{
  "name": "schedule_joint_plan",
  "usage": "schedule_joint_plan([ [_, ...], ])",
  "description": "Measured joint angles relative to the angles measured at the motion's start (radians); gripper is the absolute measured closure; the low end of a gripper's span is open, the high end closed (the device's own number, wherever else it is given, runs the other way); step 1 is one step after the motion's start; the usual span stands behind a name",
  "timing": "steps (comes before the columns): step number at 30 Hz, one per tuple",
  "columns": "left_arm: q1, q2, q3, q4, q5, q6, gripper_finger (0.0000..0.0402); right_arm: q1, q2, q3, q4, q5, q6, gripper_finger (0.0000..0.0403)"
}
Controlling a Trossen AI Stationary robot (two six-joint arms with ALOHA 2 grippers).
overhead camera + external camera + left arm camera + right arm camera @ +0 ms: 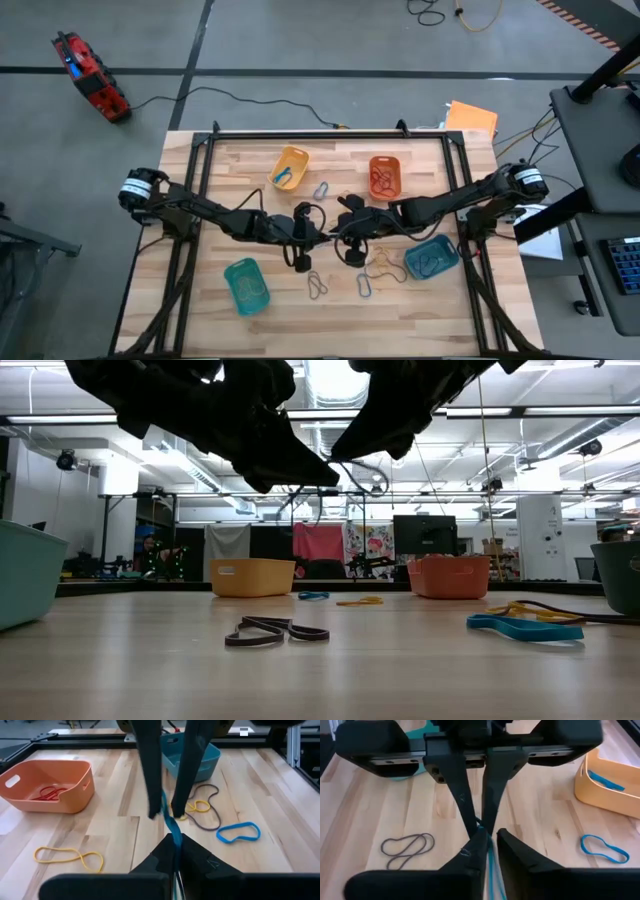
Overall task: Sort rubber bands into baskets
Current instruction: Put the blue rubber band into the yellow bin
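Observation:
My two grippers meet tip to tip above the table's middle, left point(321, 238) and right point(333, 238), both lifted clear of the wood. A blue rubber band point(170, 822) runs between them, and only the left gripper is shut on one end of it. The yellow basket point(290, 167) holds blue bands and the orange basket point(385, 176) holds red ones. The teal-green basket point(246, 285) and the blue-teal basket point(432, 258) stand nearer the front. Loose bands lie flat on the wood: grey point(317, 285), blue point(365, 285), and yellow point(385, 268). My left gripper point(175, 840) pinches one end of the blue band point(174, 836) between its two fingertips, coming level from the table's left. The band is clear of the table. My right gripper point(491, 837) has the band's other end point(490, 851) between its two fingers, coming level from the right. The band runs straight across to the left gripper's tips point(481, 825).
A grey band point(407, 850) lies below the grippers on the left arm's side. A blue band point(239, 832) and a grey and yellow tangle point(202, 810) lie toward the blue-teal basket. Another band point(321, 189) lies between the yellow and orange baskets. A black frame point(330, 133) edges the table.

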Motion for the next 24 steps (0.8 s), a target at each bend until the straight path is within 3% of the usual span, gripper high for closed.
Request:
schedule_joint_plan([
  [13,0.034,-0.115,0.000,-0.181,-0.025,0.004,0.0401,-0.002,-0.065,0.000,-0.033,0.050,-0.001,0.0233],
  [24,0.296,-0.275,0.000,-0.455,-0.026,0.005,0.0402,-0.092,-0.150,-0.018,-0.124,0.103,-0.058,0.0191],
])
